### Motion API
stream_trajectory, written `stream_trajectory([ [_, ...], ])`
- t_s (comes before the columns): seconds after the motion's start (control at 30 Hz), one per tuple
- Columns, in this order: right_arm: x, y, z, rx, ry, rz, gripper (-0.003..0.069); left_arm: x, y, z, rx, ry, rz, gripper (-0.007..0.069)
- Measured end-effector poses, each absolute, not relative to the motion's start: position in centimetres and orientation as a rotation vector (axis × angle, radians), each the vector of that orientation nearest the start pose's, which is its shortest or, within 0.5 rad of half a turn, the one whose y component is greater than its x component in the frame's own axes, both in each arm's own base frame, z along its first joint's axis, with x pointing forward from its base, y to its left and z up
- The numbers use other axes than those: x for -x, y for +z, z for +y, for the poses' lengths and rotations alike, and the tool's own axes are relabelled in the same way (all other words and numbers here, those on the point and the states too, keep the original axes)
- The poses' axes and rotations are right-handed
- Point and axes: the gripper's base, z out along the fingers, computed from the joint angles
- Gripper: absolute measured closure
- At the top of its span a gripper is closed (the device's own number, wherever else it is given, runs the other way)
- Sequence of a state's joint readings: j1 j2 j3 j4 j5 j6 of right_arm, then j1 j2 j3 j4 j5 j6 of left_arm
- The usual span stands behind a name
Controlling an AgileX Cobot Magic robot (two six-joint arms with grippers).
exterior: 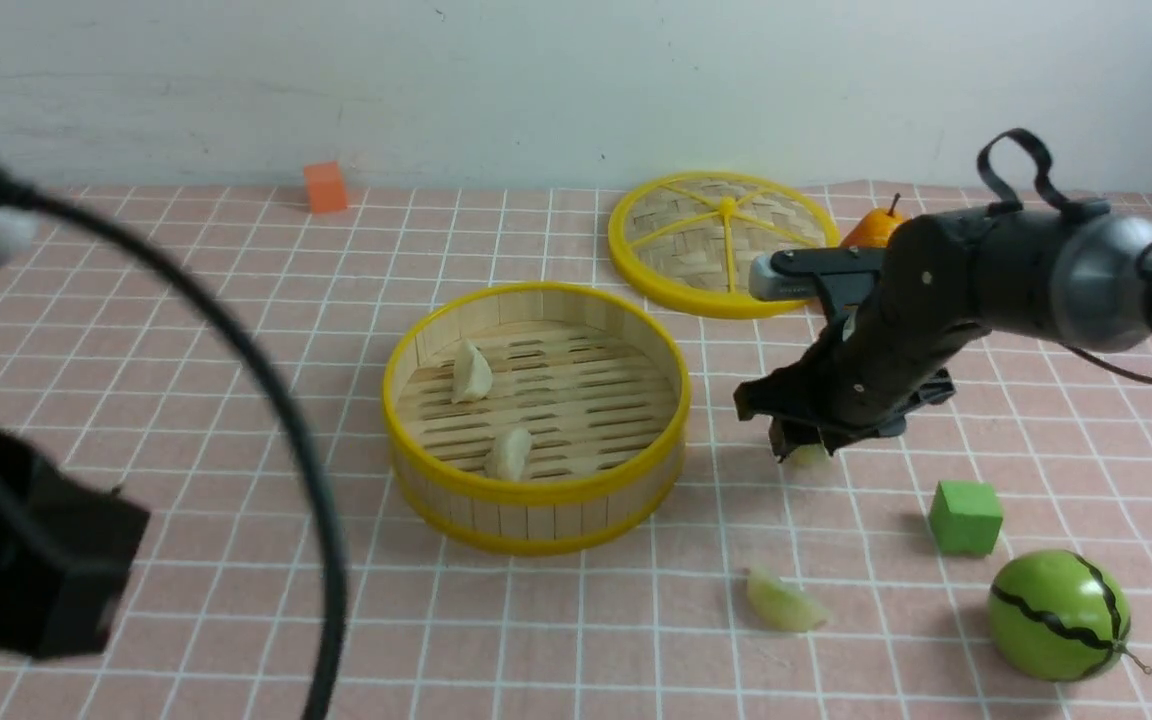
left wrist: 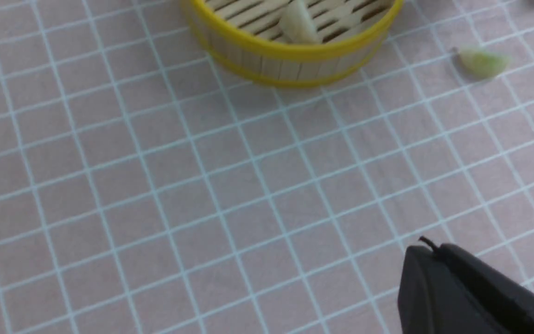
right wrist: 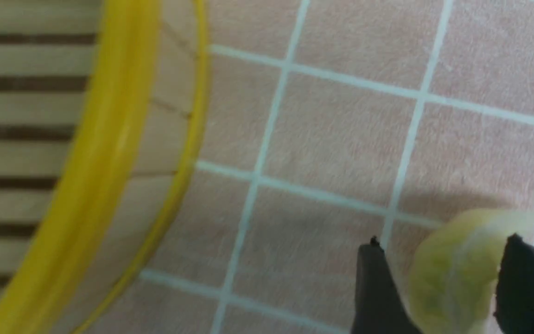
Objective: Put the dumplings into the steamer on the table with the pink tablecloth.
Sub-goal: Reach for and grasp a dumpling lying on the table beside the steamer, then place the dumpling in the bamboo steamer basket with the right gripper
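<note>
The steamer (exterior: 536,420) stands mid-table on the pink tablecloth (exterior: 186,330). Two cream dumplings (exterior: 471,372) (exterior: 511,452) lie on its slatted floor. One pale green dumpling (exterior: 784,603) lies on the cloth in front and to the right of it. My right gripper (exterior: 801,445) is low over the cloth, right of the steamer. It is open, with its fingers (right wrist: 378,287) on either side of the other green dumpling (right wrist: 457,273), which rests on the cloth. My left gripper (left wrist: 427,250) is shut and empty above bare cloth, near the steamer (left wrist: 290,51).
The woven yellow-spoked lid (exterior: 726,245) leans at the back with an orange pear (exterior: 874,228) to the right of it. An orange cube (exterior: 325,187) sits at the back left. A green cube (exterior: 965,517) and a toy watermelon (exterior: 1058,615) are front right. A black cable (exterior: 266,400) arcs across the left.
</note>
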State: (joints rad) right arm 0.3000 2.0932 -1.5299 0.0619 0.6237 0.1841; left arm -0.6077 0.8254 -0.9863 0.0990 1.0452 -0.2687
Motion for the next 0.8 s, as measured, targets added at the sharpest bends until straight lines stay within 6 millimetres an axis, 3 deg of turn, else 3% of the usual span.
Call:
stream_trajectory([
  [0.07,-43.3,16.1,13.2,0.060,0.140,2.716,0.0316,-10.7,36.0,-5.8,-0.382,-0.232,2.346,0.0638],
  [0.2,-43.6,16.0,13.1,0.048,0.102,2.717,0.0349,-9.7,34.2,-4.1,-0.334,-0.112,2.347,0.0638],
  [0.3,-43.6,16.1,13.3,0.071,0.112,2.718,0.0448,-9.3,32.3,-2.8,-0.300,0.026,2.380,0.0638],
  [0.37,-43.5,16.3,13.3,0.093,0.112,2.721,0.0450,-9.2,31.7,-2.5,-0.291,0.055,2.394,0.0638],
  [0.47,-42.9,17.9,13.9,0.195,0.137,2.732,0.0447,-9.0,29.6,-2.0,-0.280,0.130,2.433,0.0638],
  [0.57,-42.4,21.5,15.5,0.281,0.211,2.693,0.0447,-8.9,28.3,-1.9,-0.283,0.127,2.409,0.0638],
  [0.63,-41.9,24.8,17.7,0.360,0.306,2.620,0.0447,-8.8,28.0,-2.0,-0.291,0.076,2.342,0.0638],
  [0.67,-42.0,25.0,17.8,0.359,0.308,2.612,0.0447,-8.8,28.0,-2.0,-0.291,0.069,2.333,0.0638],
  [0.73,-41.6,27.1,20.0,0.427,0.395,2.535,0.0447,-8.6,28.1,-2.0,-0.294,0.027,2.274,0.0638],
  [0.77,-41.4,28.2,22.1,0.498,0.451,2.456,0.0447,-8.3,28.3,-1.9,-0.291,-0.010,2.220,0.0638],
  [0.8,-41.6,28.2,23.2,0.519,0.477,2.420,0.0447,-8.2,28.3,-1.8,-0.292,-0.022,2.198,0.0638],
])
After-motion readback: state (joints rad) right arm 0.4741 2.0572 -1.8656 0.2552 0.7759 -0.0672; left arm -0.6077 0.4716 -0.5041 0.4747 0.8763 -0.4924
